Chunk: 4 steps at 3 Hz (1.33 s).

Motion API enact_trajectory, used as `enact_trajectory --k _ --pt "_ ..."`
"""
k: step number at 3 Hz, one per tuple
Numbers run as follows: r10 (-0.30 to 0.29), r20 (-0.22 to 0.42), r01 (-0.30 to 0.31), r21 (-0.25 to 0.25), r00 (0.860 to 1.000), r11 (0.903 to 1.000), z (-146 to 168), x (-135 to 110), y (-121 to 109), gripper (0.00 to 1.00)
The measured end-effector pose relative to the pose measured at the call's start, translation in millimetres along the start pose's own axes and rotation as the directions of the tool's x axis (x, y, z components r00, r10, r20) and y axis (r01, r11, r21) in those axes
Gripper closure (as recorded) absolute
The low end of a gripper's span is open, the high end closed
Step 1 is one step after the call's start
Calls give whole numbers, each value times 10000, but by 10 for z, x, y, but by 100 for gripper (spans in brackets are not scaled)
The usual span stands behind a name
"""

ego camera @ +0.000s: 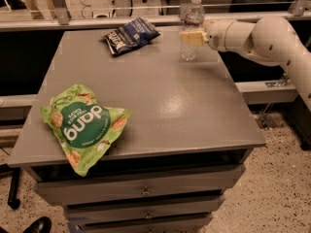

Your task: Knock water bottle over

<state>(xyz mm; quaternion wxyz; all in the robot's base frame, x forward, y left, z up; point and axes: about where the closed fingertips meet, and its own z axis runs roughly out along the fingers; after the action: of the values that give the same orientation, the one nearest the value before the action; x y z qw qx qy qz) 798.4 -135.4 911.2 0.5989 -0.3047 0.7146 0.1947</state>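
Observation:
The water bottle [193,19] is a small clear ribbed bottle with a white cap. It stands upright near the far right edge of the grey table [146,96]. My gripper [190,37] comes in from the right on the white arm [252,38]. Its cream fingers lie across the bottle's middle. The gripper is at the bottle, seemingly touching it.
A dark blue snack bag [130,34] lies at the far middle of the table. A green Dang chip bag [82,124] lies at the near left, overhanging the front edge. Drawers sit under the tabletop. A metal rail [121,21] runs behind the table.

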Motion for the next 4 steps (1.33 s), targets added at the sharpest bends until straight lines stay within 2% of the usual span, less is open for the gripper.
enact_trajectory --k 1,2,3,4 --pt "-81 -226 81 -30 9997 10000 -17 18 18 65" --pt "-256 -651 219 -556 9976 9982 19 -58 133 88" --pt "-940 -1054 725 -1916 9900 9788 144 -263 456 100" --pt "-2563 -1582 1838 -3684 9536 9113 267 -388 1048 100"
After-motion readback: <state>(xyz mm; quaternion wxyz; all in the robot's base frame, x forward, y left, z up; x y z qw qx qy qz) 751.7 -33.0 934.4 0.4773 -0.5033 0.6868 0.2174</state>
